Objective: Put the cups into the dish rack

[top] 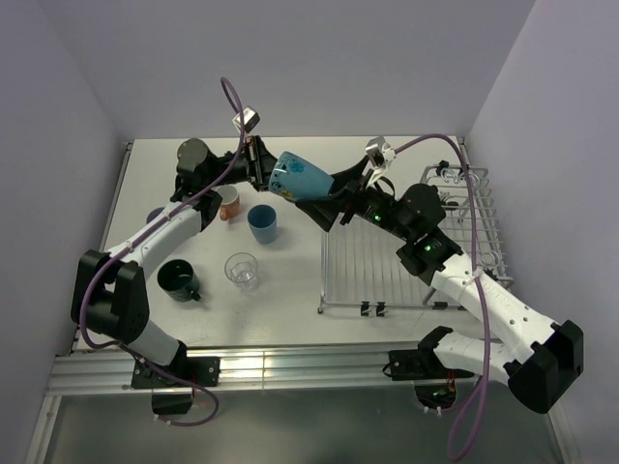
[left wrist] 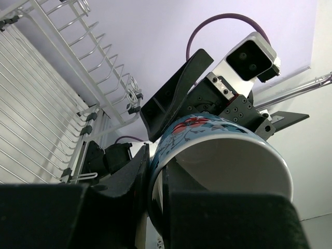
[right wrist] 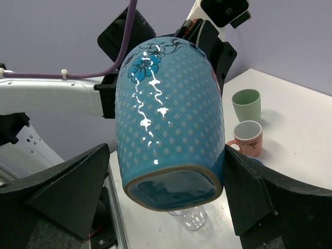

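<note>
A light blue patterned cup (top: 300,177) hangs tilted in the air above the table, between both arms. My left gripper (top: 263,166) is shut on its rim, one finger inside and one outside, as the left wrist view (left wrist: 155,176) shows. My right gripper (top: 331,200) is open, and its fingers flank the cup's base (right wrist: 171,192) with a gap on the left. The silver wire dish rack (top: 377,261) lies at the right and holds no cups. On the table stand an orange mug (top: 229,201), a blue cup (top: 262,223), a glass tumbler (top: 242,270) and a dark green mug (top: 178,280).
A pale green cup (right wrist: 246,104) stands at the back left, beyond the orange mug (right wrist: 248,137). A lavender cup (top: 155,217) is partly hidden by the left arm. The rack's raised side section (top: 474,208) runs along the right wall. Walls close in on the back and both sides.
</note>
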`<state>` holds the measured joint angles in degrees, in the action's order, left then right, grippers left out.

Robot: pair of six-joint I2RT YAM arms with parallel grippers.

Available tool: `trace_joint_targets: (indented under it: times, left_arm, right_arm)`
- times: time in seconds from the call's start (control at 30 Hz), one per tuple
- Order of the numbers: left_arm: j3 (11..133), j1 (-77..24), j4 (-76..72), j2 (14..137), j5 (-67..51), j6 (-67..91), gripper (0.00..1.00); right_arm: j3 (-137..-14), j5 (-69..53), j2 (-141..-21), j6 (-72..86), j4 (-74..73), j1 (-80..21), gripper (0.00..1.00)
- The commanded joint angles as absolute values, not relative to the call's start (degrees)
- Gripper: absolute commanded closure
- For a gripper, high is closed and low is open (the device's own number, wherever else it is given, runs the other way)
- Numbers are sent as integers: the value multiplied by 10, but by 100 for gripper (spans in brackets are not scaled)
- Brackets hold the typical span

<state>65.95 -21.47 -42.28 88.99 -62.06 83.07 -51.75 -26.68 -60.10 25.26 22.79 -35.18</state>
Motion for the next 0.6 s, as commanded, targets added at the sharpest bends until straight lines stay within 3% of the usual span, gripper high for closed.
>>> trace_joint_targets:
  times: [0.0,0.23,0.4,0.47,0.53,0.57]
  left_arm:
    - [681,-227,-462,885,-614,831,100]
    - [672,-237,-475,890,-612,837,100]
    - [666,-241,-483,892,-612,839,100]
    - [662,-241,-487,892,-612,839,100]
    - [659,-242,-485,891,-611,835,100]
    - [658,-242,-483,892,-610,833,100]
  right_arm:
    - [-550,-274,-609,258,272,-367,8]
    - [-550,-257,-619,258,282,-377,12]
    - [-545,-243,-619,259,287,-380,23]
    - [-541,-236,-615,260,291,-380,35]
    - [-538,-229,-613,263,291,-380,66]
    - [-536,-220,-610,264,291,-380,90]
